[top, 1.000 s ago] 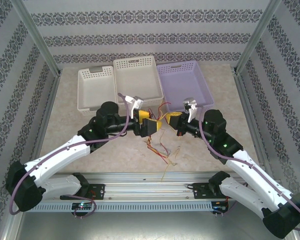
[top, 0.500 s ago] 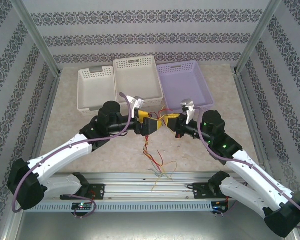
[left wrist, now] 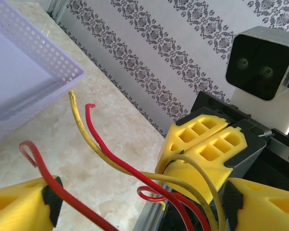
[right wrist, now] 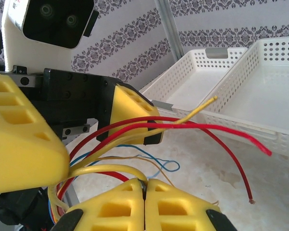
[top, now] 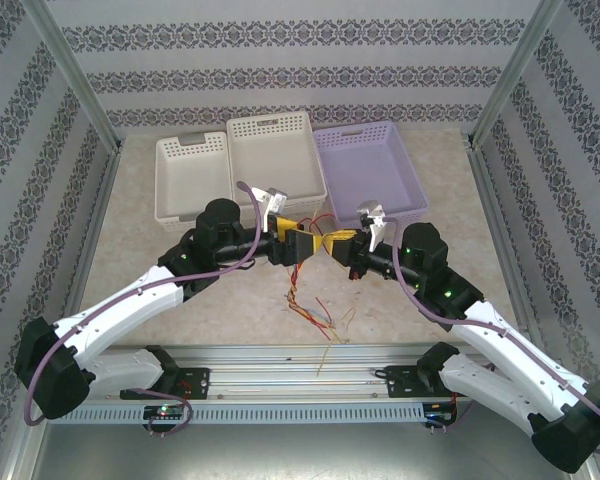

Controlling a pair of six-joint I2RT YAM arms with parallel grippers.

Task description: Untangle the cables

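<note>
Where the two arms meet above the table (top: 130,240), just in front of the white basket (top: 275,150), the right gripper (right wrist: 144,190) is clenched on the cables (top: 310,305). The left gripper (top: 298,245) is spread, with strands passing between its fingers (left wrist: 19,207). Red, yellow and blue ends hang below, toward the near rail (top: 280,355).

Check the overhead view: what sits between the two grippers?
The cables bridge the short gap between left gripper and right gripper; the right wrist view shows red and yellow strands crossing it.
</note>
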